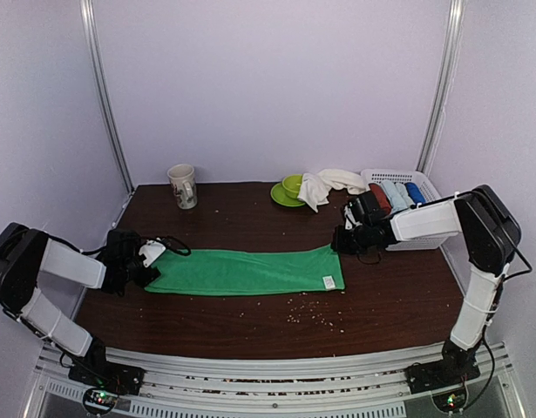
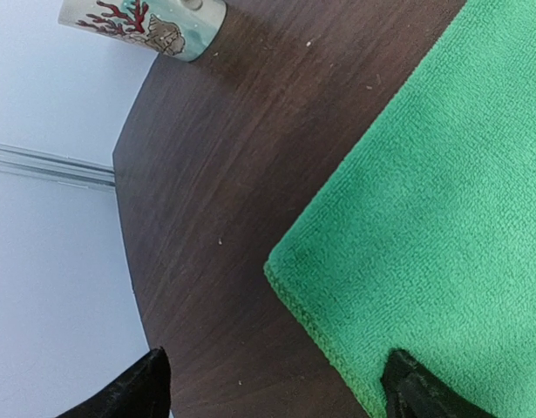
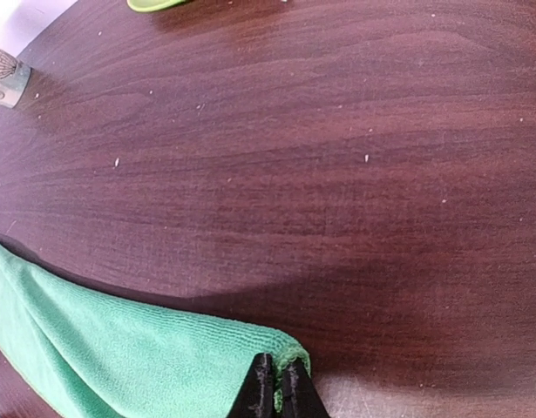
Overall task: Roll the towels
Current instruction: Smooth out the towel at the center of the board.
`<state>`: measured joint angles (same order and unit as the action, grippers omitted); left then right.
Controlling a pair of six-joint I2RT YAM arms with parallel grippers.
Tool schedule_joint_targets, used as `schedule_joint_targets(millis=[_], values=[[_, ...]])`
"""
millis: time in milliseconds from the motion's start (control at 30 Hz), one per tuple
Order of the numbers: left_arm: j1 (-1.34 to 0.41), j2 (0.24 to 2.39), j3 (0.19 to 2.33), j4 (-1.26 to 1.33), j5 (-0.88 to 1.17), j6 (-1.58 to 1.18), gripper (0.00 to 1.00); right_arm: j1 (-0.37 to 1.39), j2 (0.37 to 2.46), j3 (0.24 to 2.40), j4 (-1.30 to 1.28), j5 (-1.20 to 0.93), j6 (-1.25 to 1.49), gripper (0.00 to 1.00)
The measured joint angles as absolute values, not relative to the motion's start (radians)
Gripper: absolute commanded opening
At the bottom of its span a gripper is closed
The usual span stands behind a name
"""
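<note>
surface (image 1: 398,300): dark wood grain with pale walls around it, crumbs scattered on the near side of the green towel (image 1: 246,271).
green towel: spread flat across the middle, its long axis running left to right between the two arms.
cream towel (image 1: 324,185): bunched beyond the green towel's right end, draped against a green bowl (image 1: 292,185), not yet laid out.
mug (image 1: 183,185): upright beyond the green towel's left end, well apart from it.
left jaws: spread wide at the green towel's left end; one finger (image 2: 424,396) is over the cloth, the other over bare wood, with a corner lying between them. whether they touch it i cannot tell.
right jaws: clenched on the far right corner of the green towel, a pinch of cloth bulging at the fingertips (image 3: 266,383).
key relation: each arm sits at one short end, so a roll would run along the long axis. in my judgement the left arm is placed to start it while the right keeps the cloth taut.
</note>
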<state>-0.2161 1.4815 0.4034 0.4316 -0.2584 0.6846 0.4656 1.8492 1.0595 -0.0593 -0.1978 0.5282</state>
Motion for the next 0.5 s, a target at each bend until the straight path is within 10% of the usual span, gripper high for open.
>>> schedule_joint_targets(millis=[500], values=[[-0.217,1.499,0.399,0.468,-0.300,0.662,0.88,0.447,1.877,1.107,-0.074,-0.173,0.557,0.01]])
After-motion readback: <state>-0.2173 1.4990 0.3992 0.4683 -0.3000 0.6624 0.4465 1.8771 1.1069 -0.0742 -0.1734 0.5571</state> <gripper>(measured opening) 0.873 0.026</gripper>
